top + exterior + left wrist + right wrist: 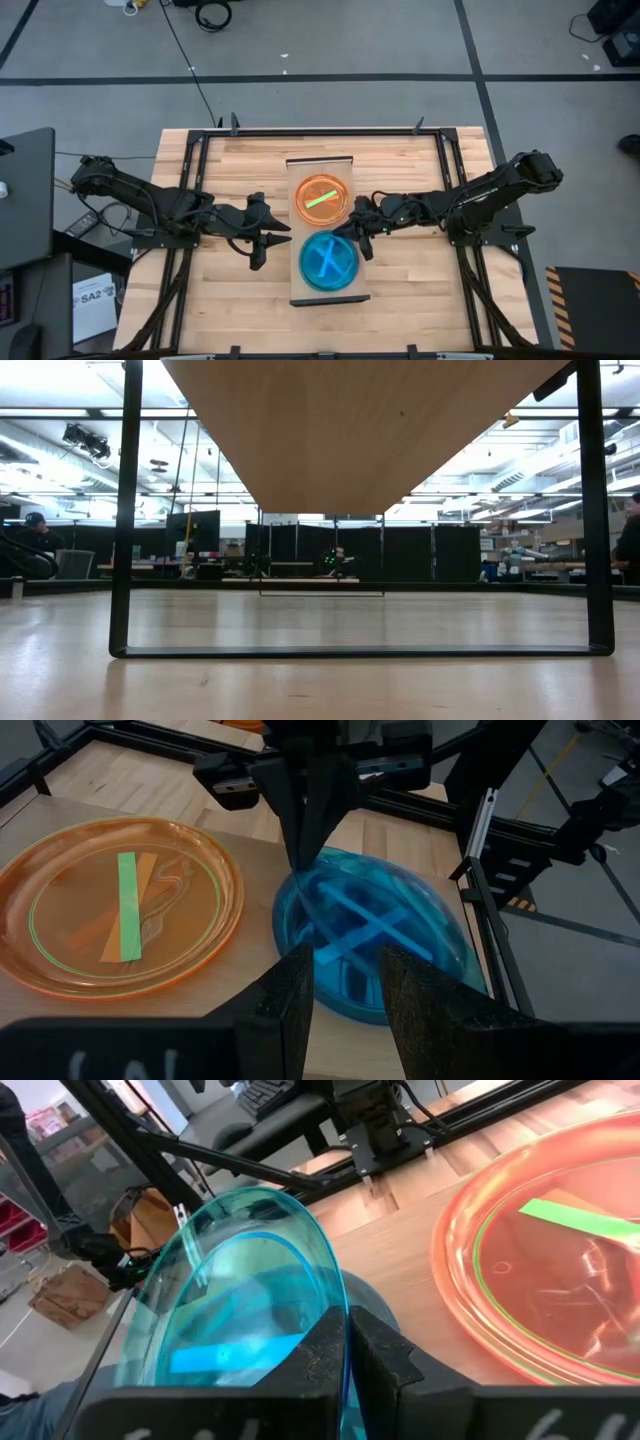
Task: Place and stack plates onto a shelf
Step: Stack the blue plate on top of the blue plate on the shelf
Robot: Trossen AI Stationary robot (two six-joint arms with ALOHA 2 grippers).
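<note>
I have the right gripper [357, 237] pinching the cyan plate's [328, 262] rim over its stack on the shelf [320, 160], so I next spread those fingers, while the left gripper [268, 232] waits spread alongside.

Orange plate [322, 199] with lime-green stripe; cyan plate [328, 262] with pale-blue cross; light-wood shelf [320, 165].

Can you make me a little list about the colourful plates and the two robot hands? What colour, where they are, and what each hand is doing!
shelf: light-wood board in the middle of the table
orange plate: lies flat on the shelf, with a green strip showing in it
blue plate: on the shelf next to the orange plate, tilted
right gripper: shut on the blue plate's rim
left gripper: open, at the blue plate's other side, holding nothing
</note>
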